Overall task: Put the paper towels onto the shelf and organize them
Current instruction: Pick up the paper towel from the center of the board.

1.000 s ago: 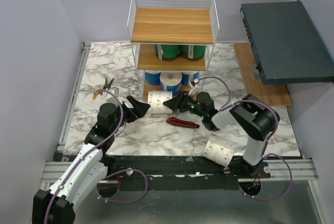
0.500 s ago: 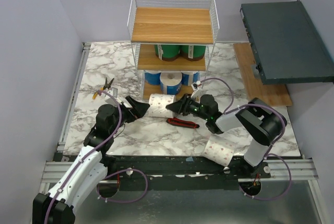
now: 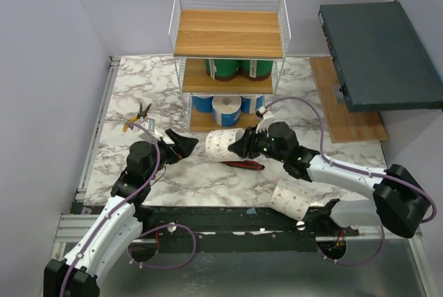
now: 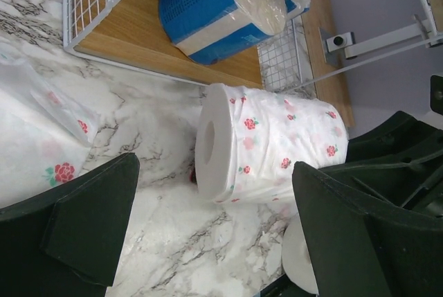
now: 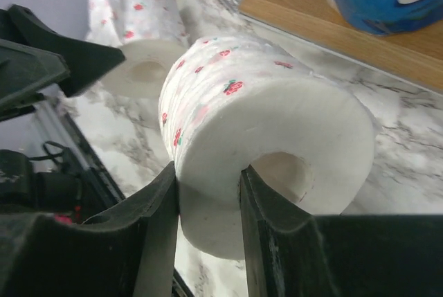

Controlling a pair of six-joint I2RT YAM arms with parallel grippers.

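Rose-dotted soft roll (image 3: 223, 143), newly tilted up, clamped in right pincer (image 5: 208, 178); left pincer (image 4: 214, 167) wide apart.

The right gripper (image 5: 208, 172) has closed on the rose-dotted paper towel roll (image 3: 221, 143), tipping it up between its fingers.

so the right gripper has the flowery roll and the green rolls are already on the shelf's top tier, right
No: the top external view shows the top tier of the shelf bare; the green rolls sit on its middle tier. The right gripper does hold the flowery roll.
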